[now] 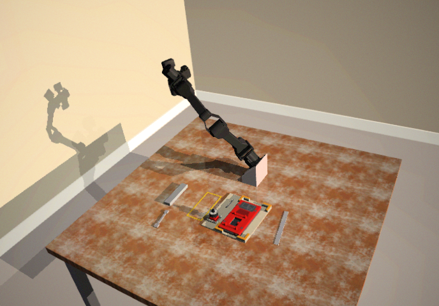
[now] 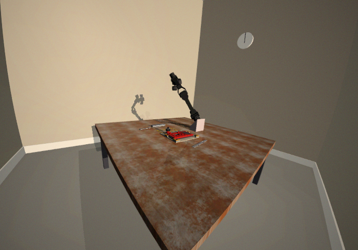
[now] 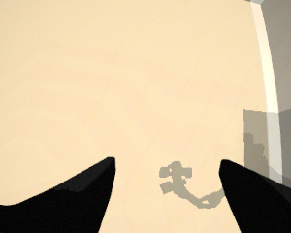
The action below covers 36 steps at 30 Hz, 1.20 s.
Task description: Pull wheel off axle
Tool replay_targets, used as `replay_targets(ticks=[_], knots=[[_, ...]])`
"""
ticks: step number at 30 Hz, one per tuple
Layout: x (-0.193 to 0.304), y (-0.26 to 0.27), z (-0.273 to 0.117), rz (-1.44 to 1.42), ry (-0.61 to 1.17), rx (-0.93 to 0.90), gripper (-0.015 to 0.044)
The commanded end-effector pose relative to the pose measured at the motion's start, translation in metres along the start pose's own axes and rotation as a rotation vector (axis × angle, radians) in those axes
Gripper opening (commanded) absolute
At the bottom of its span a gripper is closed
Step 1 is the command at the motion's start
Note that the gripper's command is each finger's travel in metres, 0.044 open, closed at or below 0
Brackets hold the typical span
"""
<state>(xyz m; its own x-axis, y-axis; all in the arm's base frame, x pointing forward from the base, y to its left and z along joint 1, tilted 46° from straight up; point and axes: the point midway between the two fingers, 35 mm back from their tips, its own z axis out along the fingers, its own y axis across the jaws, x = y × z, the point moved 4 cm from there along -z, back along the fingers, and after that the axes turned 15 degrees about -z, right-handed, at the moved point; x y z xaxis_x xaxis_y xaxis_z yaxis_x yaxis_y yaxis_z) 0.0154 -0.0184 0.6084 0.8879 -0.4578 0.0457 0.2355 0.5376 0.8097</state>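
Note:
The dark wheel (image 1: 213,213) (image 2: 168,129) sits low on its upright axle, over a small red base at the left edge of the beige board. The yellow outline of the marked area (image 1: 214,194) lies on the table beside that board, with no wheel in it. My gripper (image 3: 168,165) is open, with nothing between the fingertips. It is raised high above the table and well away from the wheel. The wrist view shows only wall, floor and shadows beyond the fingers, not the wheel.
The beige board (image 1: 223,208) carries a red housing (image 1: 244,218) with orange corner pieces around it. A thick grey block (image 1: 176,194) (image 2: 157,125) and a small grey bar (image 1: 161,218) lie left of the marked area. A long grey bar (image 1: 281,227) (image 2: 199,144) lies right of the board.

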Motion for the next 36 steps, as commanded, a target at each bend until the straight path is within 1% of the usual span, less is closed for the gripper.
replay_targets(ticks=[1, 6, 10, 15, 20, 28, 36], knots=[[-0.010, -0.025, 0.021, -0.018, 0.045, 0.094, 0.0300], [-0.012, -0.060, 0.049, -0.014, 0.119, 0.221, 0.0300], [-0.003, -0.090, 0.068, -0.030, 0.198, 0.319, 0.0300], [0.019, -0.129, 0.085, -0.070, 0.317, 0.435, 0.0300], [0.051, -0.166, 0.093, -0.129, 0.453, 0.543, 0.0300], [0.116, -0.218, 0.084, -0.262, 0.707, 0.676, 0.0300], [0.187, -0.253, 0.047, -0.430, 0.997, 0.737, 0.0300]])
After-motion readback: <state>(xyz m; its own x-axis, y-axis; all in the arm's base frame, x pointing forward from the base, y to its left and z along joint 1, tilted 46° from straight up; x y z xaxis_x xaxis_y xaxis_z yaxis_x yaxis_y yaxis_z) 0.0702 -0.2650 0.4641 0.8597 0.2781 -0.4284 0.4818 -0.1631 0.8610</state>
